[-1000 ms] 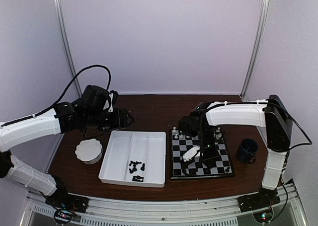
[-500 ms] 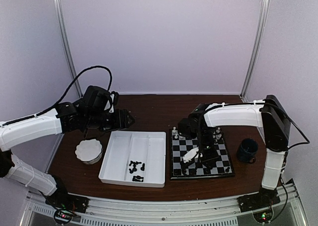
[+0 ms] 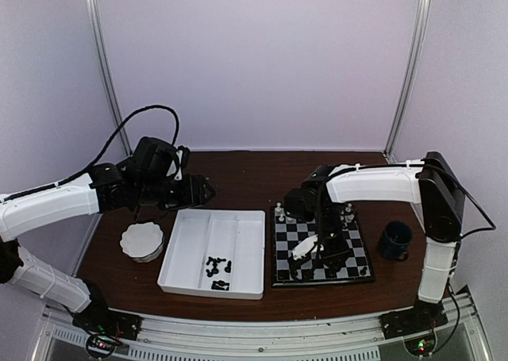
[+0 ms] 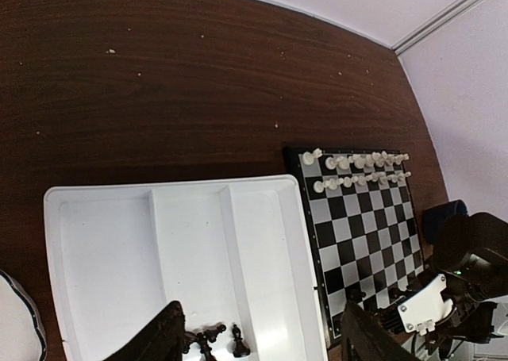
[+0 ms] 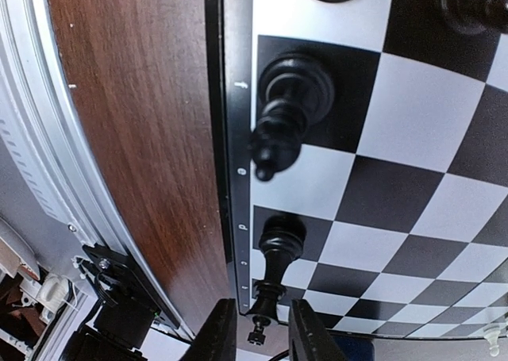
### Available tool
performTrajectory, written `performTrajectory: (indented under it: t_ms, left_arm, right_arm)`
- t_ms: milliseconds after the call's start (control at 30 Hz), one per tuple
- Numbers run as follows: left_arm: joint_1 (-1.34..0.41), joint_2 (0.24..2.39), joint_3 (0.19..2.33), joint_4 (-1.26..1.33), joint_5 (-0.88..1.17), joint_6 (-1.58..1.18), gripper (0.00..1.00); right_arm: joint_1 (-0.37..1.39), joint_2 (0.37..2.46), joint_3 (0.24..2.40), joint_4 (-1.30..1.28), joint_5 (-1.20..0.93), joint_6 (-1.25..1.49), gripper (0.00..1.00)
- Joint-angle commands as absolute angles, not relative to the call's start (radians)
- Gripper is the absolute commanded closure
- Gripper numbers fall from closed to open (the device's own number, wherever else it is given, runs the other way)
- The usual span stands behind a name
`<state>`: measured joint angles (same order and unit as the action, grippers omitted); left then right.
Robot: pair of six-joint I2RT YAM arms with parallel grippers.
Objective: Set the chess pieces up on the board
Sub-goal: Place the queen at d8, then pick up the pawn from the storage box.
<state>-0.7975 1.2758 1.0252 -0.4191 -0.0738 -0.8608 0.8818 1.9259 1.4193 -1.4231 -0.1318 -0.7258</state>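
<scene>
The board [image 3: 351, 255] lies right of centre, with white chessmen [image 3: 279, 213] along its far rows and a few black chessmen [image 5: 290, 99] at its near edge. Several more black chessmen [image 3: 216, 267] lie in the white divided tray [image 3: 190, 242]. My right gripper [image 3: 317, 254] is low over the board's near left part. In the right wrist view its fingers [image 5: 218, 329] straddle the top of a standing black piece [image 5: 279, 246] with a small gap on each side. My left gripper [image 3: 203, 190] hovers open and empty over the tray's far edge, above the black chessmen [image 4: 213, 341].
A white scalloped bowl [image 3: 142, 240] stands left of the tray. A dark blue mug [image 3: 394, 240] stands right of the board. The board's dark border [image 5: 236, 170] runs next to bare brown table and the metal front rail.
My right gripper has shifted slightly down and toward the near edge of the board. My left arm has barely moved.
</scene>
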Motion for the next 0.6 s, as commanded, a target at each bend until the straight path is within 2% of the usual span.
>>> performTrajectory:
  t_ms: [0, 200, 333, 433, 567]
  left_arm:
    - [-0.79, 1.291, 1.016, -0.387, -0.063, -0.85, 0.33]
    - [-0.79, 1.306, 1.038, -0.433, -0.037, -0.761, 0.33]
    - [-0.793, 1.326, 1.047, -0.493, 0.049, -0.646, 0.37]
    - [-0.814, 1.367, 1.054, -0.531, 0.123, -0.561, 0.42]
    - [-0.865, 1.5, 1.15, -0.721, 0.123, -0.432, 0.44]
  right_arm:
    - [0.89, 1.87, 1.438, -1.453, -0.156, -0.721, 0.73]
    - [0.852, 1.759, 1.491, -1.484, -0.199, -0.727, 0.72]
    - [0.715, 1.615, 1.514, -1.412, -0.358, -0.707, 0.65]
    - [0.615, 1.502, 1.418, -1.281, -0.47, -0.656, 0.65]
    - [0.554, 1.344, 1.189, -1.033, -0.48, -0.555, 0.65]
